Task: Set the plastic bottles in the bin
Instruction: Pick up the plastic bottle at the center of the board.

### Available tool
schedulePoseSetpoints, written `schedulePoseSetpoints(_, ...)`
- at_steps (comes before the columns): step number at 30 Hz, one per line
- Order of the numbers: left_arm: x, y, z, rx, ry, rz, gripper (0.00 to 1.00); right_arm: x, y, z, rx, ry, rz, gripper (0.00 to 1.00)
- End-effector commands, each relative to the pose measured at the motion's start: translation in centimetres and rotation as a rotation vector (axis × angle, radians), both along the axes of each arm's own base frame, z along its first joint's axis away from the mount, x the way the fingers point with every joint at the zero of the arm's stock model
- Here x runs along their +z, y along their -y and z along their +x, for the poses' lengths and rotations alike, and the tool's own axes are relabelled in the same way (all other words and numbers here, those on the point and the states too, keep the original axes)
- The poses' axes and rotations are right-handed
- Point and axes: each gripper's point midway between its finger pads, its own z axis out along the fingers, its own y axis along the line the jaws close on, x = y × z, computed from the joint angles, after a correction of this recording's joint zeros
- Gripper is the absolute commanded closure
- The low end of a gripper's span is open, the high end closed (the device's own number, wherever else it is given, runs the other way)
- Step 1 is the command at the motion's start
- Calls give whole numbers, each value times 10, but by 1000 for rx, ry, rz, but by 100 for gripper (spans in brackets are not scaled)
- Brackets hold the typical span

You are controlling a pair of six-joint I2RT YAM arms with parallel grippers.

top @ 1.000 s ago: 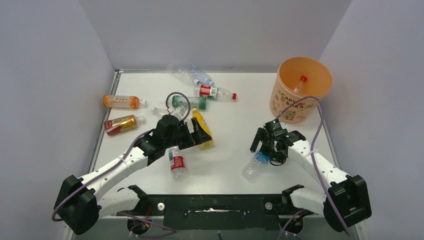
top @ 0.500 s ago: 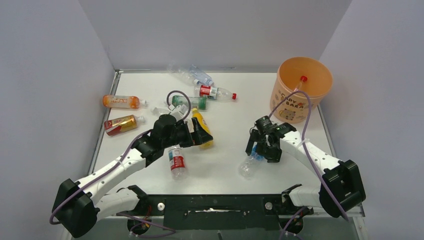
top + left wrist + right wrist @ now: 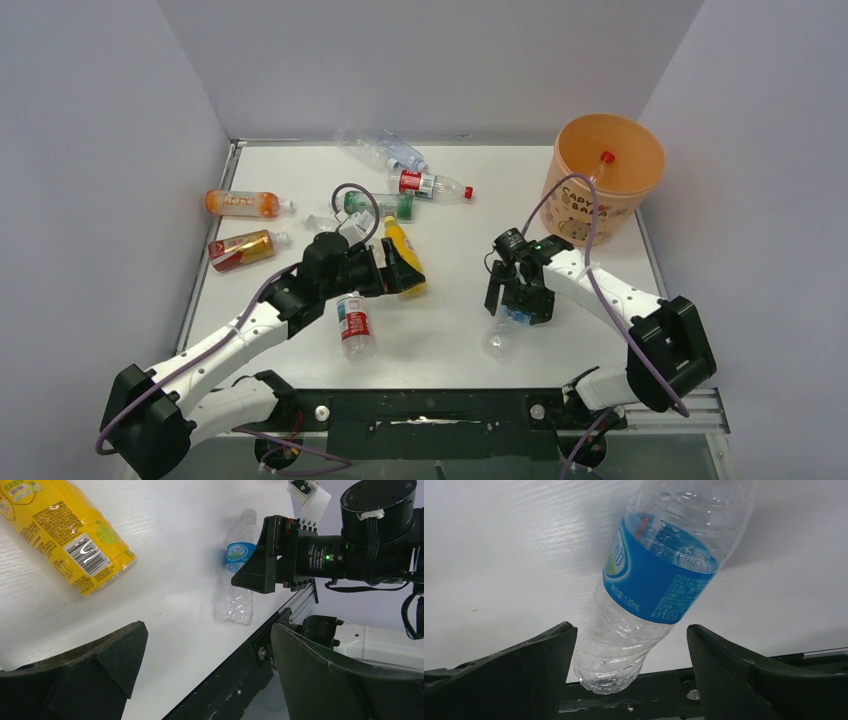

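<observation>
Blue-label bottle (image 3: 659,580): it lay on its side on the counter (image 3: 450,210), close to the near edge, lower right of centre in the top view.
Right fingers (image 3: 629,630): they were released, one on each side of the bottle's label band with bare counter showing beside it, and held nothing.
Grip: the label band looked the best place to clamp. The clear wall seemed thin and round, so a slow, square squeeze low on the body would keep it from buckling or squirting out.
Lift: the bottle probably needed to come well up before any swing, since the bin's rim stood high.
Red-label bottle (image 3: 353,322): it lay left of centre, well apart from this grasp.
Left fingers (image 3: 206,630): they were spread wide and empty, hanging over the counter near the yellow bottle (image 3: 403,255). Holding them off would probably leave the right arm its path.
Other bottles: orange, green and clear ones lay scattered across the upper left and centre.
Bin (image 3: 615,215): it stood upper right, with one red-capped bottle (image 3: 603,165) inside. A release above its middle seemed safest.
</observation>
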Motion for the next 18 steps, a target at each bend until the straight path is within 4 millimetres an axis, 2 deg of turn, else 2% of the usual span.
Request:
schedulePoseSetpoints(1,26,6,1,-27,86,-70,2,8,-4,0,41,-11,-34,17)
schedulePoseSetpoints(10,29,5,0,-26,94,-78,2,4,-6,-18,107,-91,-79,19)
schedulePoseSetpoints(18,31,3,-3,-28,101,-85,2,0,-9,-39,147,-131,-109,27)
